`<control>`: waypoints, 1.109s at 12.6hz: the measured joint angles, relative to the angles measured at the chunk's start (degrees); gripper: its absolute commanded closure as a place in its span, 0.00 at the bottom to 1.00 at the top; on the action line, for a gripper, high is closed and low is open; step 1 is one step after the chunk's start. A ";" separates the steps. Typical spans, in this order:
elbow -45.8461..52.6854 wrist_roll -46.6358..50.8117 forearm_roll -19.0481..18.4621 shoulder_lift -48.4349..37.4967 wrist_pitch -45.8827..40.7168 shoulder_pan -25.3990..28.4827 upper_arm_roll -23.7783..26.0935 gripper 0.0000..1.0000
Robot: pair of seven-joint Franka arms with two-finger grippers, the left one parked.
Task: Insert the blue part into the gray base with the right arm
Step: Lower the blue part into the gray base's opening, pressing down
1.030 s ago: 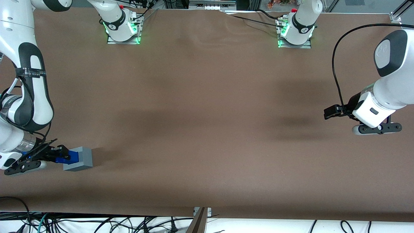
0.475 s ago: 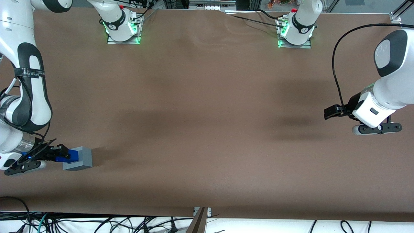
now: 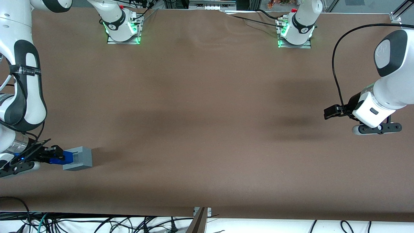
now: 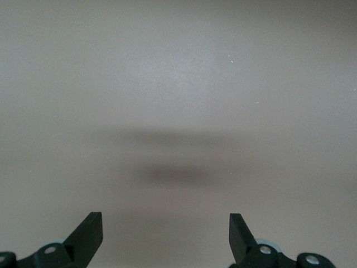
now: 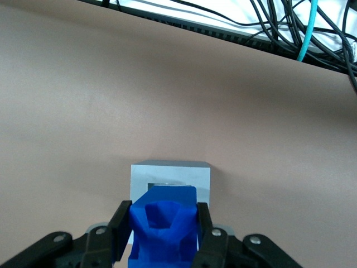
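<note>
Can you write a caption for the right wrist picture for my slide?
The black two-finger gripper holds a small bright-blue plastic block in front of a light-gray plastic cube's square recess.

The left wrist view looked down on a plain, matte brown tabletop that filled nearly the whole picture. A soft, dark, blurred shadow lay across the middle of the surface, with a fainter, wider band of shade just above it. Two black, wedge-shaped plastic fingertips of the camera's own arm stood well apart, with bare table between them. Small round pale fasteners showed on the black finger mounts beneath them.
</note>
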 measured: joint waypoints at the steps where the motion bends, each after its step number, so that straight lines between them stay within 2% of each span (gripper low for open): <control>1: 0.00 0.00 0.00 0.17 -0.01 0.00 0.00 0.65; 14: 0.17 0.10 0.01 1.81 0.08 -0.01 0.01 0.65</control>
